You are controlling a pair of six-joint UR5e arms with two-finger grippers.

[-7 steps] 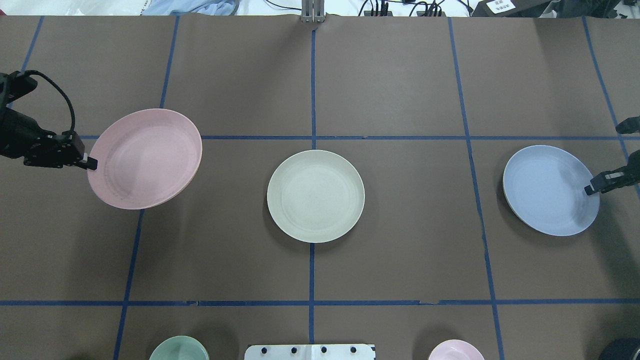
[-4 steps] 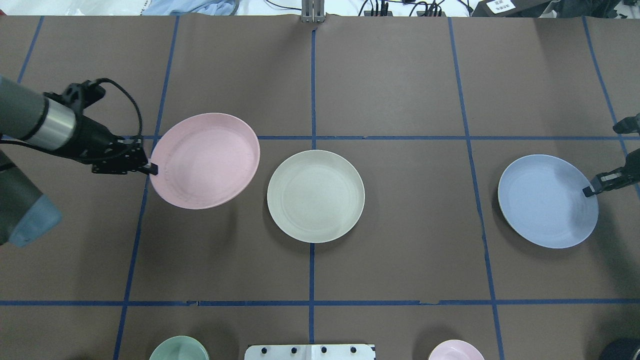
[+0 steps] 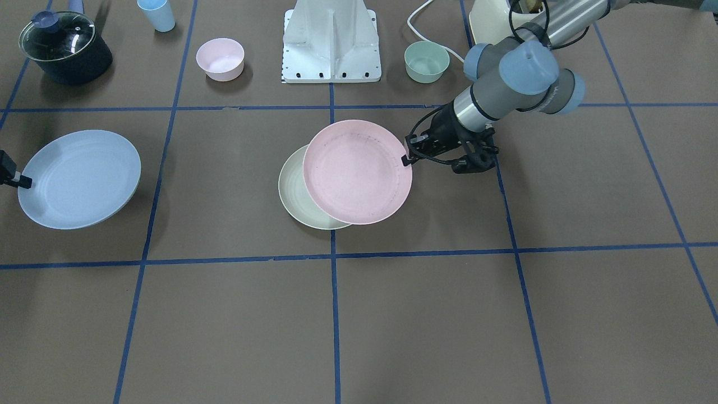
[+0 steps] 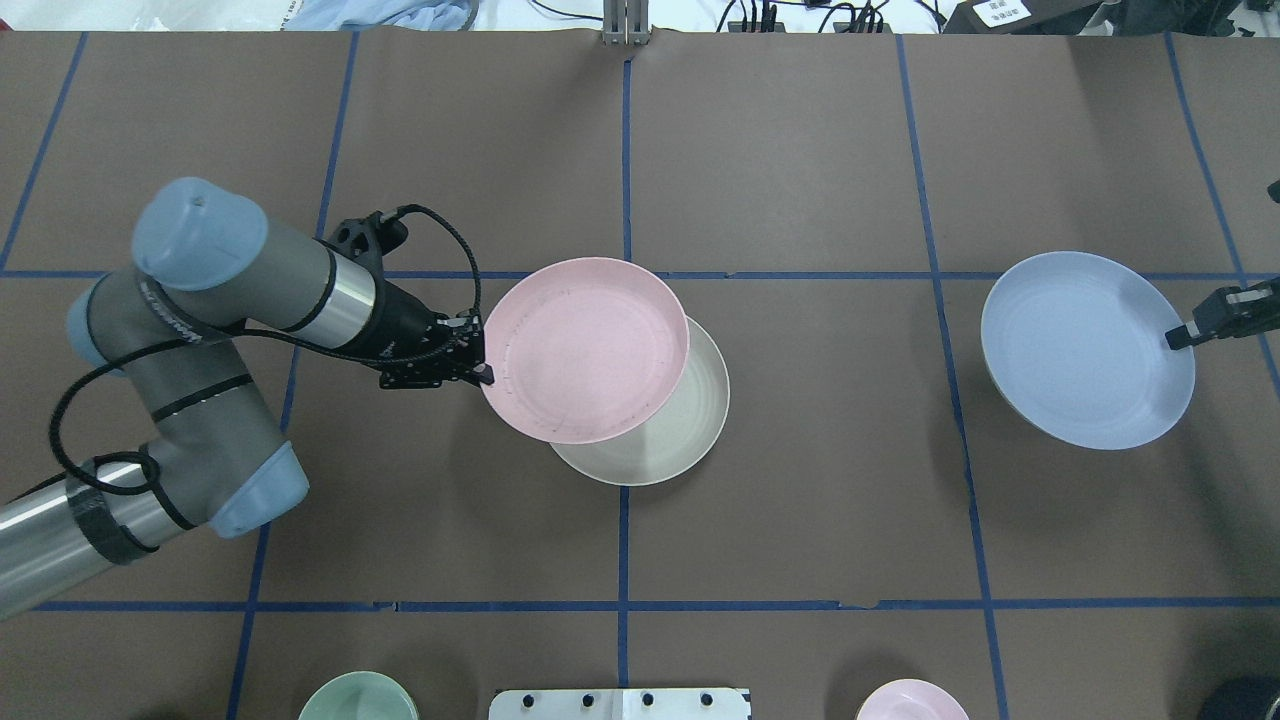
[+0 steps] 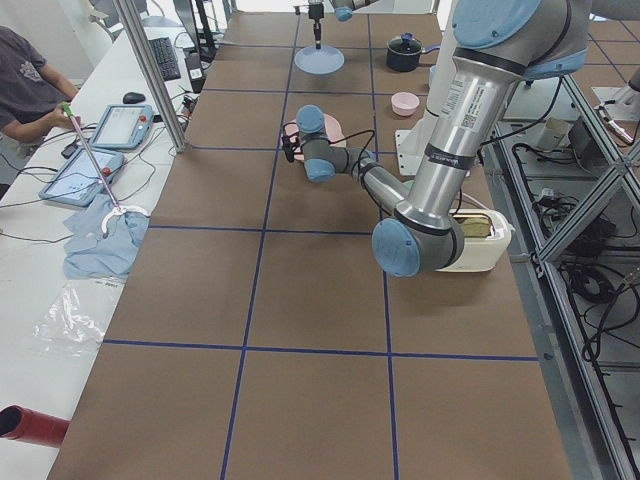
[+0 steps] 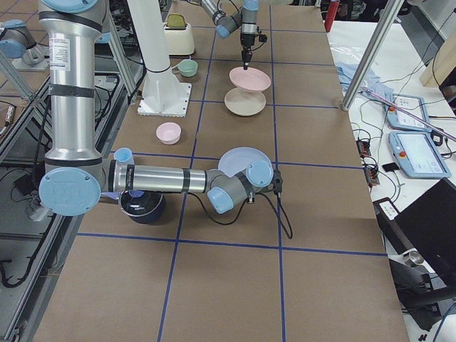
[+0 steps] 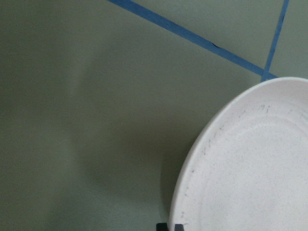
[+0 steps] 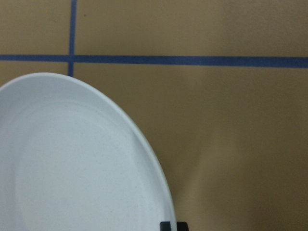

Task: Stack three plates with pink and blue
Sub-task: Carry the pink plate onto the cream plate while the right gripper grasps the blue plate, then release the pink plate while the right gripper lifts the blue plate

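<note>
Left gripper (image 4: 487, 375) is clamped on the rim of the pink plate (image 4: 585, 350), fingers pinched together on the edge. The plate sticks out from it toward the table centre and is held clear above the table, a bit tilted. 0.6 s ago this plate was beside the cream-green plate (image 4: 680, 440) with a gap between them. Now it has come across and covers that plate's gripper-side part. The exterior right view shows the two apart, pink above and cream-green flat on the table. The left arm reaches further in than before.

Right gripper (image 4: 1180, 337) is pinched on the rim of the blue plate (image 4: 1085, 350), which extends from it toward the centre and is lifted, with its shadow on the table below. Since the earlier frame the blue plate and this gripper have shifted away from the robot. They are well apart from the other two plates.

On the robot-base side of the left gripper stands a small green bowl (image 3: 426, 62). On the base side of the right gripper stand a small pink bowl (image 3: 220, 59), a light blue cup (image 3: 158, 15) and a dark pot (image 3: 64, 47) with a glass lid on. The pot's contents cannot be told. The white robot base (image 3: 332, 42) sits between the two bowls.
</note>
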